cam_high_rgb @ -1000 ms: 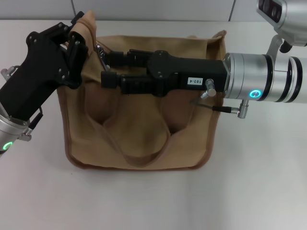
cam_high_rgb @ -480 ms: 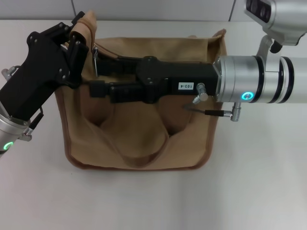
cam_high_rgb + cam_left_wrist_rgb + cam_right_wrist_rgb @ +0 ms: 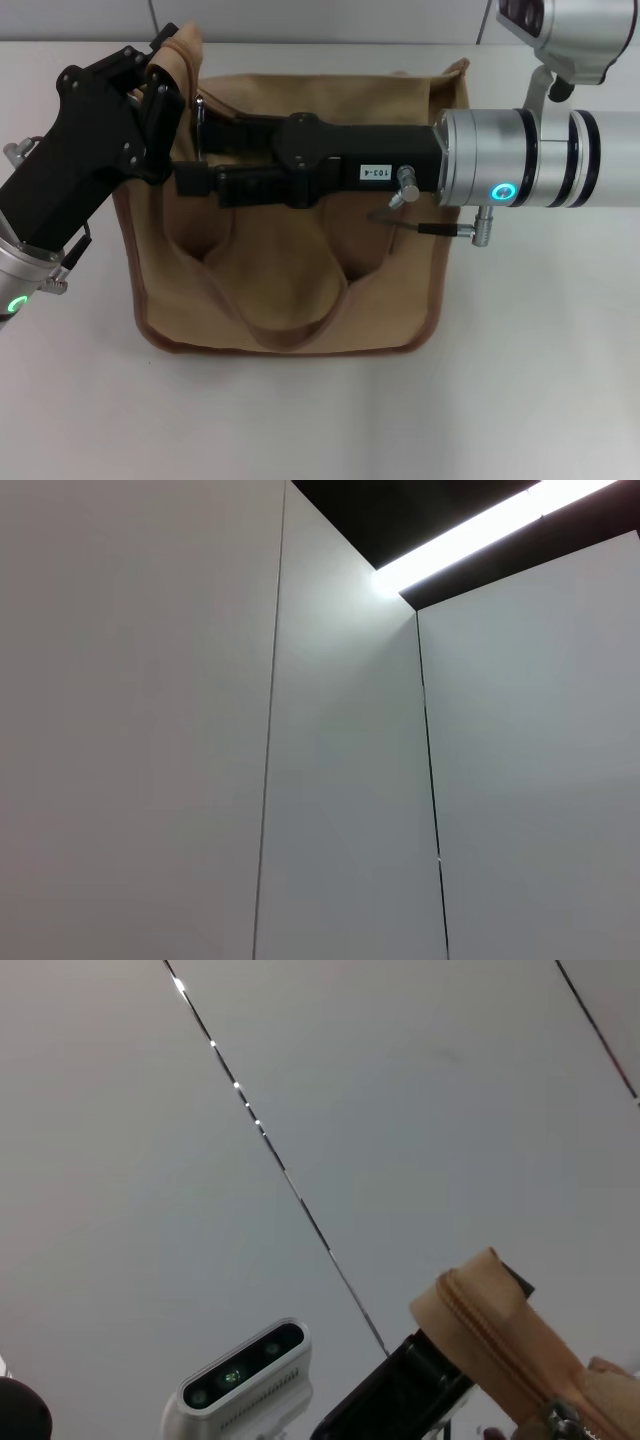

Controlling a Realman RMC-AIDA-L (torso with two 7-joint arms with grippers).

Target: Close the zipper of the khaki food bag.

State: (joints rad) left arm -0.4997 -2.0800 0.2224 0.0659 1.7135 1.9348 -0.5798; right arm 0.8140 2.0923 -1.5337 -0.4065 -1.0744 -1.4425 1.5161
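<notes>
Slippage threatened: right pincer (image 3: pixel 196 140), open by the zipper (image 3: pixel 201 108) pull near the khaki food bag's (image 3: pixel 290 270) far-left corner mid-counter, could lose it if the left pincer (image 3: pixel 160 75), pinching that corner, yielded.

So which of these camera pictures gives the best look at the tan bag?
The head view: it shows the whole khaki food bag lying on the white table, handles and piping included. The right wrist view catches only a raised corner of it with zipper teeth. The left wrist view shows no bag, only wall panels.
</notes>
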